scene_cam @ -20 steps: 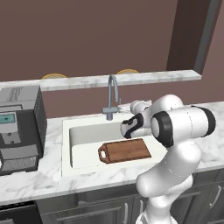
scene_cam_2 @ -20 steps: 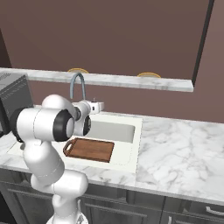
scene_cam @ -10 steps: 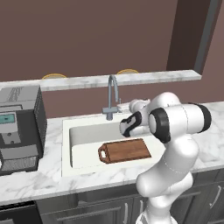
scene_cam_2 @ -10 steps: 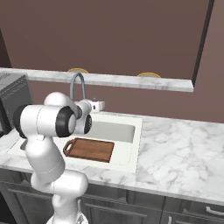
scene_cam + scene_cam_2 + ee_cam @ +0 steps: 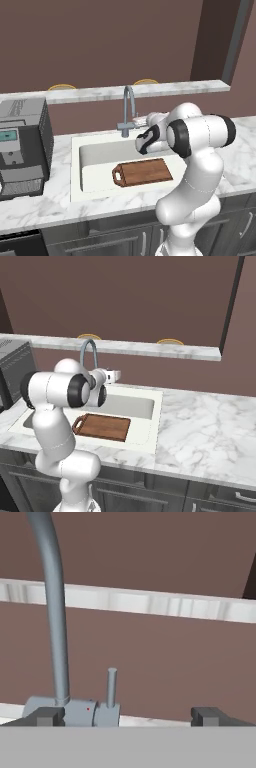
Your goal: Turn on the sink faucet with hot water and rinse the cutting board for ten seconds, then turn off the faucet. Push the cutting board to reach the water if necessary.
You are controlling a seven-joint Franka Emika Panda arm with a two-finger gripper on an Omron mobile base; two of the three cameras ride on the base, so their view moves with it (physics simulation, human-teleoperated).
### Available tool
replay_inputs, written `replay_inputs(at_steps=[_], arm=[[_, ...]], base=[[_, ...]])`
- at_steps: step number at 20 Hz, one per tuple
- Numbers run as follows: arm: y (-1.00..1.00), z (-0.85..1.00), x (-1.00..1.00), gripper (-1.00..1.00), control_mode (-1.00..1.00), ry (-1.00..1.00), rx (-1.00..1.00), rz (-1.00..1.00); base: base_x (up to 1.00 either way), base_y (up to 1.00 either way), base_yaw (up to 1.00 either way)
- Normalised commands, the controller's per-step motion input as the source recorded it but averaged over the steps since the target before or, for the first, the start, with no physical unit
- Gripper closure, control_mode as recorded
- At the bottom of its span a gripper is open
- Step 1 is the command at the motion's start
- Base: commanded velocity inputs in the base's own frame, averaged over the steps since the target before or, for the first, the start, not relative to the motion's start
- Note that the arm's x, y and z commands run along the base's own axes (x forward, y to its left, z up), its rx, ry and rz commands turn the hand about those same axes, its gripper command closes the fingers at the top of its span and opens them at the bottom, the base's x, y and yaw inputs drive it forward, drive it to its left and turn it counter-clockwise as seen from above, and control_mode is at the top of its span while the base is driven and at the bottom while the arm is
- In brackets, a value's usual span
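Observation:
The grey gooseneck sink faucet (image 5: pixel 129 106) (image 5: pixel 89 353) stands behind the off-white sink (image 5: pixel 93 156) (image 5: pixel 143 406). Its small lever (image 5: pixel 111 687) points upright beside the base post (image 5: pixel 75 712). My gripper (image 5: pixel 136 120) (image 5: pixel 115 375) (image 5: pixel 127 717) is open, level with the faucet's base and just to its right. The lever lies between the fingertips (image 5: pixel 47 716), close to the left one, without touching. The reddish-brown cutting board (image 5: pixel 145 172) (image 5: pixel 103 427) lies flat in the basin, handle toward the left. The water is not running.
A grey coffee machine (image 5: pixel 21 145) sits on the marble counter (image 5: pixel 210 426) left of the sink. A marble ledge (image 5: pixel 165 89) runs along the brown wall behind the faucet. My arm's elbow (image 5: pixel 200 135) hangs over the basin's right side.
My hand has edged a little left, closer to the faucet's base. The cutting board and lever have not moved.

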Motion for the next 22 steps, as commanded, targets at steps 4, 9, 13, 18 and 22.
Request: replay_inputs(at_steps=[4, 9, 13, 18, 22], arm=[[0.0, -0.08, 0.15, -1.0, -1.0, 0.0, 0.0, 0.0], [0.0, -0.08, 0.16, -1.0, -1.0, 0.0, 0.0, 0.0], [0.0, -0.09, 0.16, -1.0, -1.0, 0.0, 0.0, 0.0], [0.0, -0.1, 0.14, -1.0, -1.0, 0.0, 0.0, 0.0], [0.01, -0.1, 0.12, -1.0, -1.0, 0.0, 0.0, 0.0]], base=[[0.0, 0.0, 0.0], [0.0, 0.0, 0.0], [0.0, 0.0, 0.0], [0.0, 0.0, 0.0], [0.0, 0.0, 0.0]])
